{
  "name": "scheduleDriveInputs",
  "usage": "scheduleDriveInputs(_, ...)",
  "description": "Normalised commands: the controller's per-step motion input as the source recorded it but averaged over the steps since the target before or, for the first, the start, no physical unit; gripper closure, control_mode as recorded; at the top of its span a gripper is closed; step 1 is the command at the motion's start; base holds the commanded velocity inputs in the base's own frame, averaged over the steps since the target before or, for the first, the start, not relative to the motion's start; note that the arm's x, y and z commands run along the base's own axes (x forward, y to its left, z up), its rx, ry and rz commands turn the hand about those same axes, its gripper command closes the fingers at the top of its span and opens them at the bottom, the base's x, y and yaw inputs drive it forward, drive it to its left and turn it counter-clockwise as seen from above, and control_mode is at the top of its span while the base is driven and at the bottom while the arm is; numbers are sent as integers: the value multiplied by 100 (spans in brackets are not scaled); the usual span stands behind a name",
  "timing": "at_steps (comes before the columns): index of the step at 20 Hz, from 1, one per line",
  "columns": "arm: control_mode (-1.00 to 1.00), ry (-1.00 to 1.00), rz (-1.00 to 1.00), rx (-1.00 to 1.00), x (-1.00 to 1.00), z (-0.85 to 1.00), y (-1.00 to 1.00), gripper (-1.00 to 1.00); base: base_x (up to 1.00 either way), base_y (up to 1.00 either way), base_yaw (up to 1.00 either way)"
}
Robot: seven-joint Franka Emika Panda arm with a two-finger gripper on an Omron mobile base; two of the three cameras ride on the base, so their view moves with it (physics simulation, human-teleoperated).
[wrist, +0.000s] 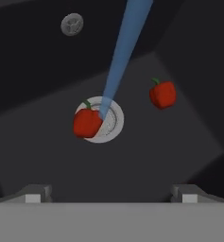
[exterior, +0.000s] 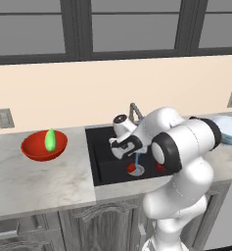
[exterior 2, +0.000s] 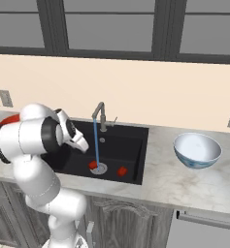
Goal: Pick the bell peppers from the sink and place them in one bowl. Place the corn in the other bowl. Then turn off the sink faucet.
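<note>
Gripper (wrist: 111, 194) hangs wide open and empty above the sink (exterior 2: 131, 145). Both bell peppers (wrist: 87, 122) sit on the basin floor, one at the drain. Probably light, wet, slick; best pinched across the round body, not the stem.

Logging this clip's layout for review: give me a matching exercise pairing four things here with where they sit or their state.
Things:
1. corn
2. bell peppers
3. white-and-blue bowl
4. faucet

Places or states:
A. running a blue stream
B. on the sink floor
C. empty, on the counter right of the sink
D. inside the red bowl

Pairs: 1-D, 2-B, 3-C, 4-A
</note>
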Motion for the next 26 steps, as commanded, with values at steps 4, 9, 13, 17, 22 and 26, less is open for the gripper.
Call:
scheduleDriveInputs(4,-100,0,-4,4,0,-24,-18,-100,0,0,0)
scheduleDriveInputs(9,-100,0,-4,4,0,-27,-24,-100,0,0,0)
scheduleDriveInputs(13,-100,0,-3,0,0,-30,-13,-100,0,0,0)
scheduleDriveInputs(17,-100,0,-3,0,0,-32,-6,-100,0,0,0)
scheduleDriveInputs(22,-100,0,-3,0,3,-35,-2,-100,0,0,0)
scheduleDriveInputs(26,-100,0,0,0,11,-29,0,-100,0,0,0)
